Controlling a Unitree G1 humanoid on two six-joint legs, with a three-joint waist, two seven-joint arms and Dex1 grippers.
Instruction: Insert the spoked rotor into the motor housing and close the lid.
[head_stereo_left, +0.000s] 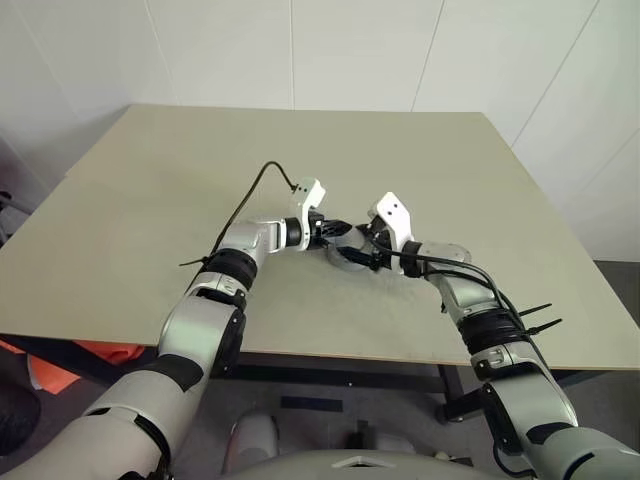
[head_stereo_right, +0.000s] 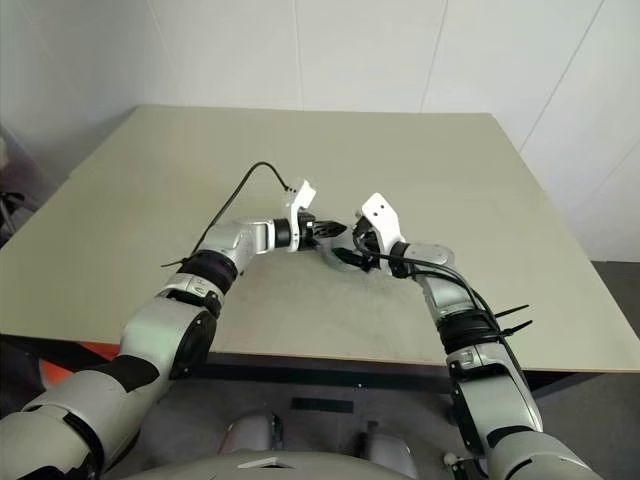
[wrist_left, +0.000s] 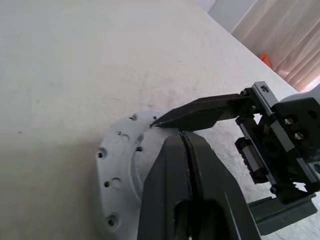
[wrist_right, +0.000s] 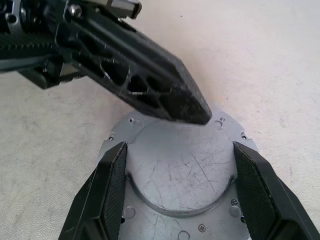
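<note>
Lid (wrist_right: 180, 185), taken to be the grey disc with screw holes, lies flat on the motor housing. The right gripper (wrist_right: 180, 150) is spread wide astride its raised centre; contact cannot be told. The left gripper (wrist_right: 197, 115) is shut, its tip above the disc. If pressed off-centre, the disc could be tipped or slid aside. No writing can be read.
</note>
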